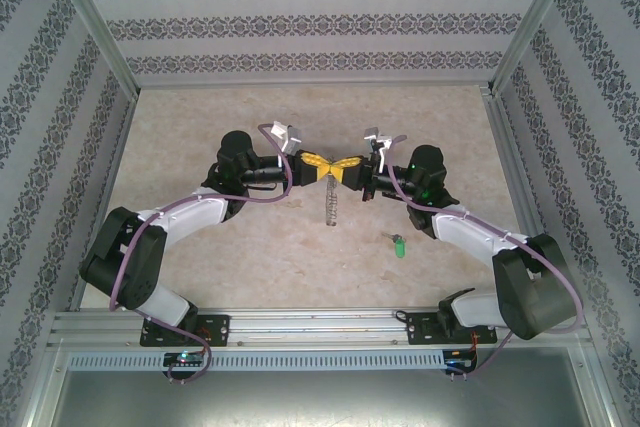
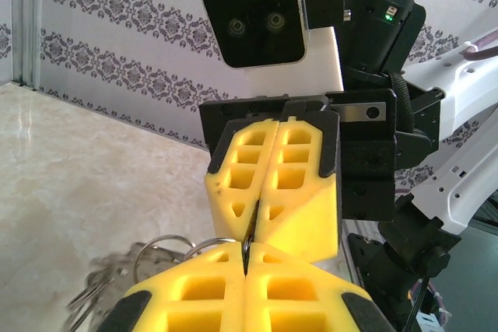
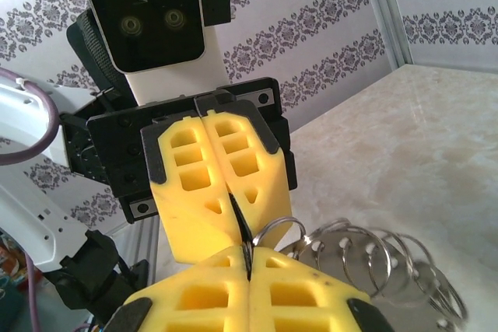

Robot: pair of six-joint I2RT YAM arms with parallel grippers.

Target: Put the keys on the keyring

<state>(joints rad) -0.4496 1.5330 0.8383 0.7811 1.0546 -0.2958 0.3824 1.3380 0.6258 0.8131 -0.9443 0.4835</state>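
The keyring [image 1: 331, 205], grey linked wire loops, trailed lengthwise below the fingertips [image 3: 204, 215]. Left gripper [image 1: 322, 167] and right gripper [image 1: 343, 169] both pinched it.

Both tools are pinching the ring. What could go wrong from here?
The left tool and right tool grip the thin keyring head-on; any opposing pull may twist it or slip it loose. The green key lies on the table, so freeing a tool could let the ring swing.

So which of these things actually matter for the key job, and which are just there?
In the job: grey metal keyring, pinched between the yellow-fingered left gripper and right gripper; small green-headed key.
Just there: beige marbled tabletop, patterned walls, aluminium frame.
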